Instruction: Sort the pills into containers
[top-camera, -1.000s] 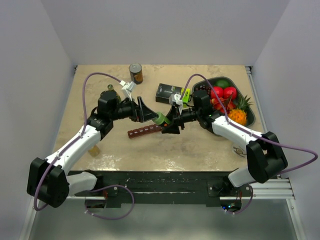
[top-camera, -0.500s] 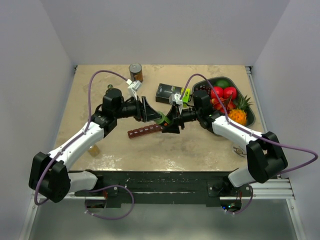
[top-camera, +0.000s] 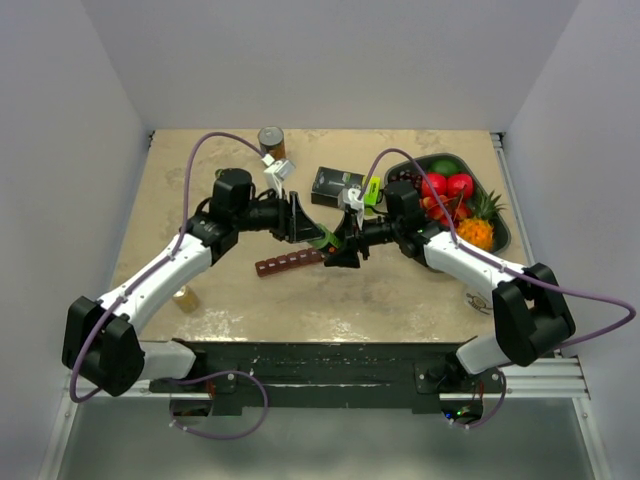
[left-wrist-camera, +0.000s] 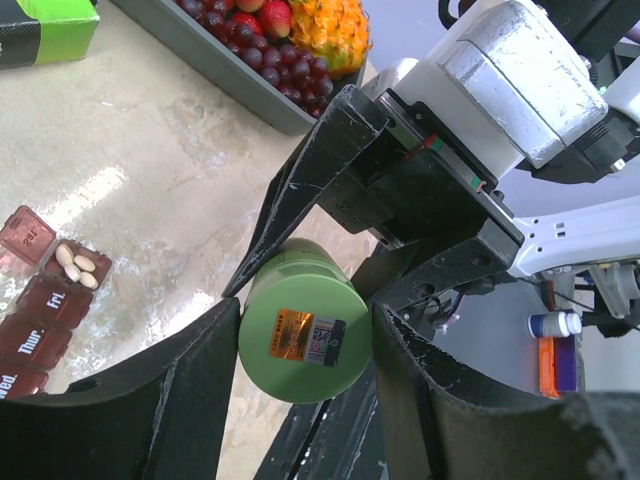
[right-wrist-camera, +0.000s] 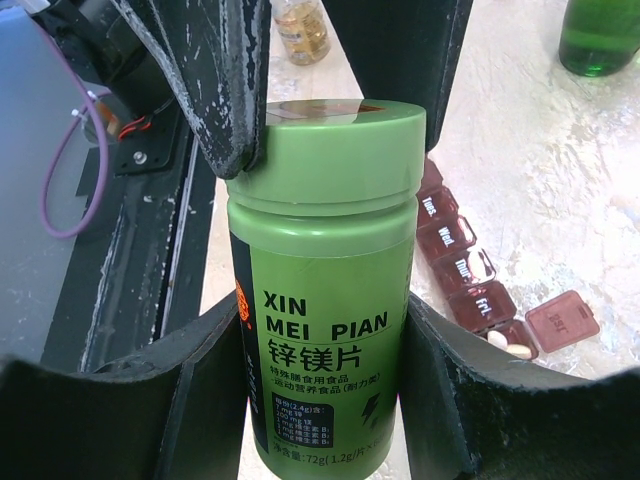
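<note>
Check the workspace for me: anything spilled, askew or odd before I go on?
Nothing looks spilled. The green bottle, cap on, is held in the air between the left gripper and right gripper. The maroon organizer lies at a slant below, its end lid open with a few pills inside that compartment; no loose pills visible.

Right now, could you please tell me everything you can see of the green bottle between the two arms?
The green bottle looks like glossy plastic: a cylinder with a slightly wider cap, closed. Its label reads XIN MEI PIAN above Chinese print, and an orange sticker sits on the cap's top. It is held off the table, near the maroon pill organizer. The right claw grips its body; the left claw closes around the cap.
</note>
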